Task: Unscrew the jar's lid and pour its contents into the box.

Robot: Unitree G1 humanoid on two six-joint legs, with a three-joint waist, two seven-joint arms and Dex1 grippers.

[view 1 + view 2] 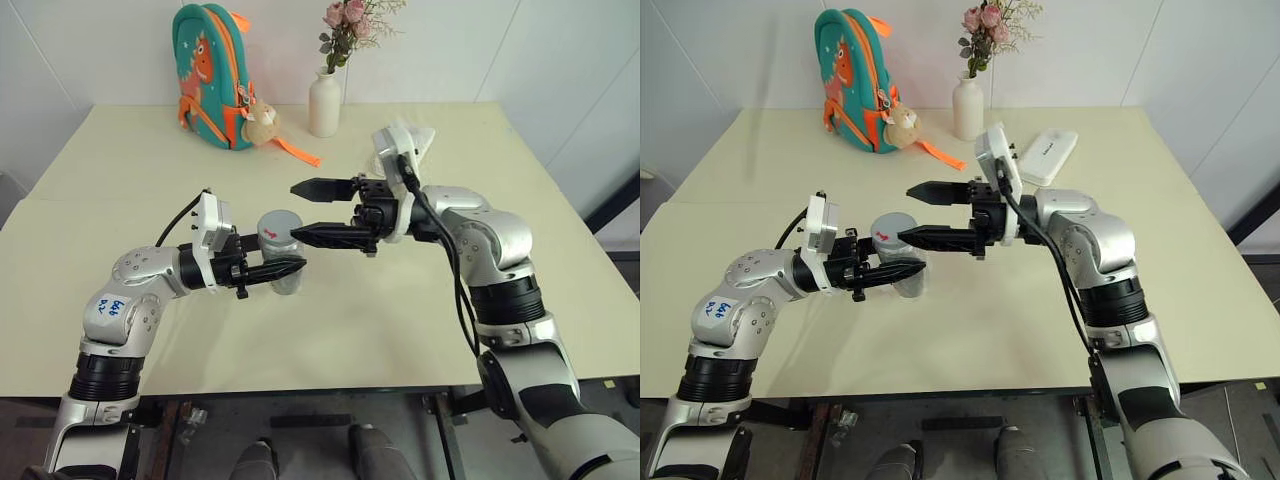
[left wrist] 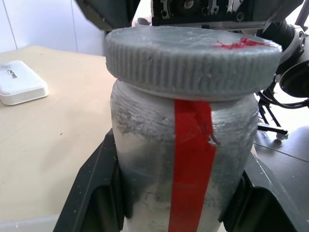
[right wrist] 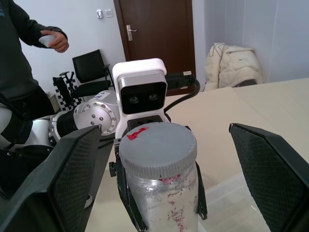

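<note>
Pale table [image 1: 420, 330] fills the room's middle, with a backpack [image 1: 212, 75] and a flower vase [image 1: 324, 102] at its far edge. Near the centre, the left gripper [image 1: 278, 270] is clamped on the jar [image 1: 284, 262], held upright, its lid [image 1: 279, 224] on. The right gripper [image 1: 305, 212] stands just right of it, jaws wide apart and level with the lid. To unscrew well, it should centre on the lid, close squarely on the ribbed rim, then twist while the left keeps the jar steady.

A pale cream rectangular worktop [image 1: 150, 190] stands against plain white walls [image 1: 110, 40]. Beyond the pincers, a dark brown wooden door [image 3: 159, 29] with a metal handle is set in the far wall, with a black office chair [image 3: 89, 72] beside it.
</note>
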